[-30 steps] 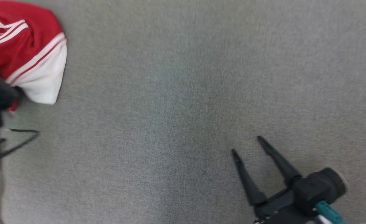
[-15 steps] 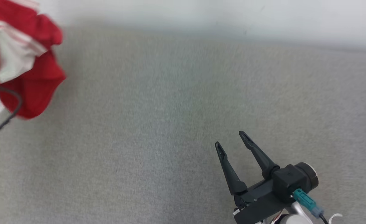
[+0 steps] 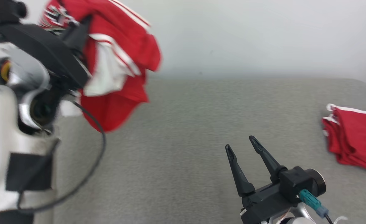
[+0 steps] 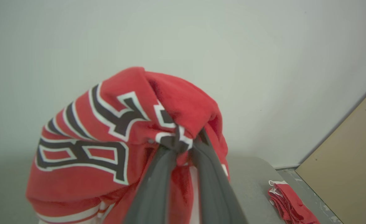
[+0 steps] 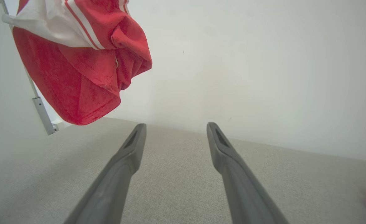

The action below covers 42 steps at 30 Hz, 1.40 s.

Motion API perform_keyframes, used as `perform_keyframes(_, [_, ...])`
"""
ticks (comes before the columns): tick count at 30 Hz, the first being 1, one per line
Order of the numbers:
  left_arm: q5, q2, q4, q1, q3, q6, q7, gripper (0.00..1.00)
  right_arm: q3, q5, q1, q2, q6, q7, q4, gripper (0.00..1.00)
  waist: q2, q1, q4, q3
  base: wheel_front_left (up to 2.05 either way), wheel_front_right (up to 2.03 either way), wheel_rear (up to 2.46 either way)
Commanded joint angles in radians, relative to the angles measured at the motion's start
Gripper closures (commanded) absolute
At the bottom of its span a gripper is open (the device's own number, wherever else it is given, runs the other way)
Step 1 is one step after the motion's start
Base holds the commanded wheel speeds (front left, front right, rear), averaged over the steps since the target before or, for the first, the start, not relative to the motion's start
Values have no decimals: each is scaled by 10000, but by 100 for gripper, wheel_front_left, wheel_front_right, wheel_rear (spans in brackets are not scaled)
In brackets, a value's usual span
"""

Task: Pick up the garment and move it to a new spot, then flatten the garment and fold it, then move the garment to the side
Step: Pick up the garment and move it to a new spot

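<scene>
Pinching the red garment (image 4: 108, 124) aloft, left fingers (image 4: 158, 186) nearly closed; right fingers (image 5: 122, 168) spread, empty.

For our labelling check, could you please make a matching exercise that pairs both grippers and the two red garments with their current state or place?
Things:
1. left gripper
2. right gripper
3. lettered red garment
4. second red garment

States or places:
A. lying at the right side of the grey surface
B. open, holding nothing, above the grey surface
C. hanging in the air, off the surface
D. shut on the lettered red garment

Pairs: 1-D, 2-B, 3-C, 4-A.
</scene>
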Motion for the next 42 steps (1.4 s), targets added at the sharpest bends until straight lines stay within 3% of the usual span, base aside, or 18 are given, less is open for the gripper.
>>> perform_keyframes(1, [-175, -237, -400, 404, -136, 18, 70, 100, -74, -121, 24, 12, -20, 66, -96, 0, 2, 3, -1515, -288, 0, 0, 0])
perform_keyframes(6, [-128, -724, -1665, 1726, -735, 115, 71, 100, -80, -77, 48, 16, -22, 143, -264, 0, 2, 3, -2607, -83, 0, 0, 0])
perform_keyframes(11, [38, -960, -1767, 2964, -1361, 203, -157, 100, -108, -64, 124, 21, -22, 185, -339, 0, 2, 3, -3256, 60, 0, 0, 0])
perform_keyframes(19, [1329, -1097, 80, 4293, -2637, 467, -1086, 100, 29, 73, -45, 24, -22, 145, -407, 0, 2, 3, -3905, 463, 0, 0, 0])
perform_keyframes(20, [1500, -1098, 346, 4308, -2767, 475, -1286, 95, 29, 78, -55, 26, -22, 118, -397, 0, 2, 3, -3910, 501, 0, 0, 0])
perform_keyframes(21, [1686, -1107, 622, 4327, -2908, 462, -1466, 9, 22, 79, -62, 24, -22, 89, -376, 0, 2, 3, -3900, 528, 0, 0, 0])
perform_keyframes(22, [1874, -1116, 827, 4309, -3007, 492, -1678, 0, -4, 84, -57, 24, -22, 69, -363, 0, 2, 3, -3863, 555, 0, 0, 0])
perform_keyframes(30, [2363, -1135, 1263, 4048, -3393, 388, -2991, 0, -225, 49, 69, 21, -22, 52, -315, 0, 2, 3, -2979, 510, 0, 0, 0])
perform_keyframes(42, [2587, -428, -609, 5887, -2636, 685, -5827, 0, -1323, -273, 533, 19, -22, 103, -511, 0, 2, 3, -1083, 29, 0, 0, 0])
